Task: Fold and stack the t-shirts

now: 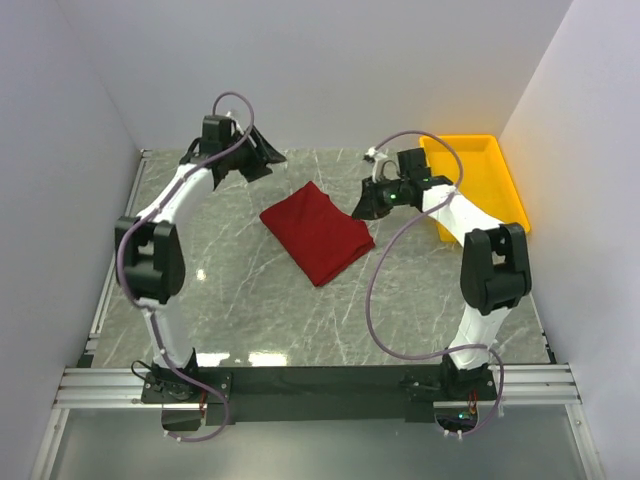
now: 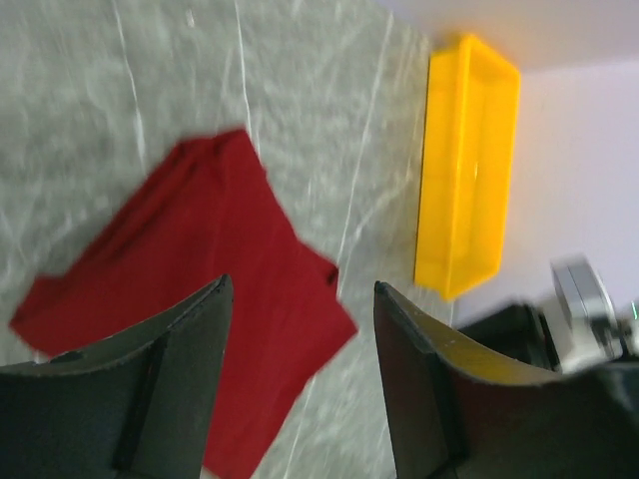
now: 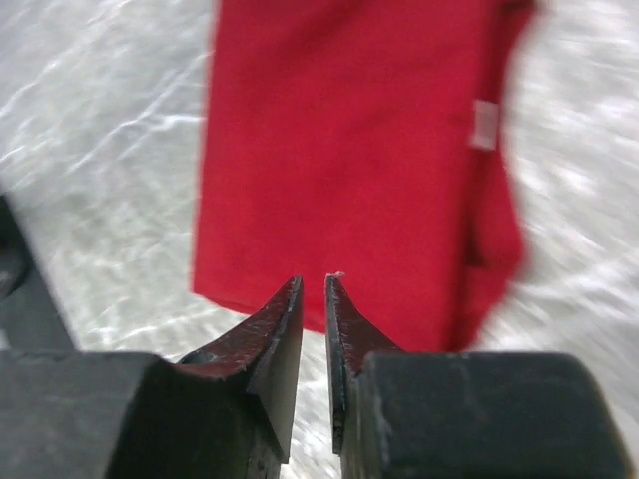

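- Bench (image 1: 250,300): the t-shirt (image 1: 316,232) lies folded flat at the bench centre. In the top view its long axis runs roughly from 10 o'clock to 4 o'clock.
- Right end effector (image 3: 314,281): the nearer of the two, just beside the t-shirt's 2 o'clock long edge. The t-shirt centre lies at its 8 o'clock. The fingers are nearly pressed together with a thin slit between them, pinching nothing. Judgement: a grasp on that edge favours this arm.
- Left end effector (image 2: 302,289): beyond the t-shirt's far corner and apart from it. The t-shirt lies at its 5 o'clock. The fingers are spread and hold nothing.
- Yellow tray (image 1: 478,175): at 2 o'clock from the t-shirt, well apart.
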`<state>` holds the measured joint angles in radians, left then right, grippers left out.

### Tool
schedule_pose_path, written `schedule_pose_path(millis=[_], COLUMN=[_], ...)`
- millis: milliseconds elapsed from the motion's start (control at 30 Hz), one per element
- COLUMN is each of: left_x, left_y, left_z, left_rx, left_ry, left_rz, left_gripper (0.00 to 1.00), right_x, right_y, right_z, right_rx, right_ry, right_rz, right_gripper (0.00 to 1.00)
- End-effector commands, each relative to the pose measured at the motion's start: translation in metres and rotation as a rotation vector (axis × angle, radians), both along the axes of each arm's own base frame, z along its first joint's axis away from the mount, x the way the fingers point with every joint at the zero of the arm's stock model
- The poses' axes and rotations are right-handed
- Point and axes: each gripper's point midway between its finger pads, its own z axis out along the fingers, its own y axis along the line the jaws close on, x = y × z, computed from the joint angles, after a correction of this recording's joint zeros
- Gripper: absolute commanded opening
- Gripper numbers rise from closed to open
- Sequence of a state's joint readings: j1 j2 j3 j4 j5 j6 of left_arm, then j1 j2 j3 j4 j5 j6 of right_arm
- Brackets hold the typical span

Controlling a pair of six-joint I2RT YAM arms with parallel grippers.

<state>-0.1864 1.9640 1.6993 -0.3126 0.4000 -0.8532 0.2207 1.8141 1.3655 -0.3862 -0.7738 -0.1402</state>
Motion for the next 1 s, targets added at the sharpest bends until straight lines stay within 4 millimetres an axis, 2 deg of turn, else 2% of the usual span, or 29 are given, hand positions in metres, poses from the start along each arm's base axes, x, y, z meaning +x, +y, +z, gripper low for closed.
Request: schedule_pose_path(millis=[0,33,67,100,133,267,333,467,633,767,867,967], left_x=[-0.037,-0.046,-0.059,-0.062,-0.072,-0.084,-0.082,-0.074,-0.067,-0.066,-0.065,-0.063], left_y=[-0.011,-0.013,-0.014,-0.015,-0.016,-0.025,-0.030,-0.035,-0.018,0.001,0.009,0.006], left_z=[-0.011,-0.006,-0.024,-0.026,-0.038,-0.056,-0.066,-0.084,-0.129,-0.155,-0.161,-0.153], left_rx=[0.031,0.015,0.013,0.006,-0.001,-0.033,-0.034,-0.020,0.075,0.116,0.120,0.093], left_ry=[-0.070,-0.086,-0.053,-0.062,-0.037,-0.021,-0.010,0.023,0.146,0.212,0.221,0.191], left_rz=[-0.143,-0.168,-0.185,-0.193,-0.203,-0.235,-0.240,-0.239,-0.151,-0.075,-0.044,-0.071], left_gripper=[0.63,0.63,0.63,0.63,0.63,0.62,0.62,0.61,0.60,0.57,0.57,0.58], right_x=[-0.024,-0.024,-0.024,-0.024,-0.020,-0.008,-0.001,0.010,0.017,0.020,0.022,0.021], right_y=[0.031,0.034,0.035,0.035,0.032,0.021,0.012,-0.006,-0.022,-0.028,-0.032,-0.036], right_z=[-0.008,-0.017,-0.023,-0.027,-0.040,-0.070,-0.083,-0.093,-0.105,-0.111,-0.114,-0.117], right_rx=[0.076,0.078,0.078,0.077,0.046,-0.027,-0.075,-0.118,-0.170,-0.191,-0.214,-0.220], right_ry=[0.106,0.127,0.154,0.183,0.221,0.278,0.292,0.308,0.328,0.343,0.346,0.361], right_rz=[0.125,0.119,0.107,0.092,0.061,-0.034,-0.082,-0.178,-0.250,-0.278,-0.299,-0.310], right_gripper=[0.21,0.21,0.20,0.21,0.20,0.18,0.17,0.16,0.14,0.14,0.13,0.13])
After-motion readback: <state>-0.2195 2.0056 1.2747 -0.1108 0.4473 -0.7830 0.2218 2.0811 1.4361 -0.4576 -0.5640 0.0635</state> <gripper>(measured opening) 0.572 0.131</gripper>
